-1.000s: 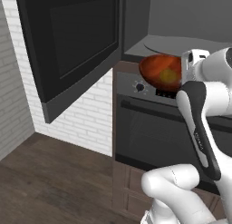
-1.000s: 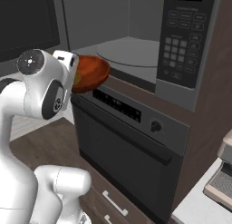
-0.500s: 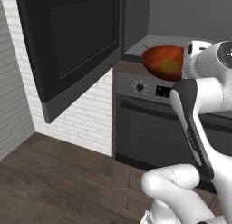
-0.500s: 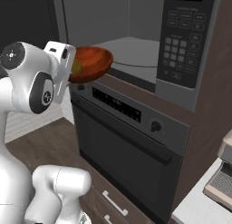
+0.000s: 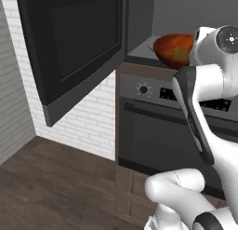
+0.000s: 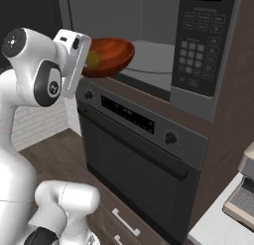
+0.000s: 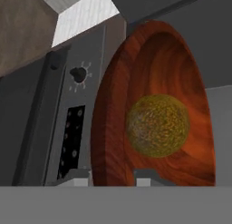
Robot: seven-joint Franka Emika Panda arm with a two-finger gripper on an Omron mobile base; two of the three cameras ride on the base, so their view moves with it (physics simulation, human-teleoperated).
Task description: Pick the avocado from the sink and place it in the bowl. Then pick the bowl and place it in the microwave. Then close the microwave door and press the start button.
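Note:
My gripper (image 7: 111,178) is shut on the near rim of the reddish-brown bowl (image 7: 154,69). The olive-yellow avocado (image 7: 157,124) lies inside the bowl. In the right base view the bowl (image 6: 113,54) hangs at the front left of the open microwave (image 6: 149,26), just above the sill, with the avocado (image 6: 93,58) near my gripper (image 6: 85,65). In the left base view the bowl (image 5: 171,48) partly shows behind my wrist. The microwave door (image 5: 79,47) stands swung open to the left. The keypad (image 6: 197,43) is on the microwave's right side. The sink is out of view.
Below the microwave is a black oven (image 6: 144,159) with a knob (image 5: 143,89) and a control strip. A round turntable plate (image 6: 156,58) lies inside the cavity. A brick wall (image 5: 88,126) and wooden floor (image 5: 56,187) are at the left; a coffee machine (image 6: 243,199) is at the far right.
The arm has lifted the bowl with the avocado up and carried it closer to the microwave opening. The grip stays the same.

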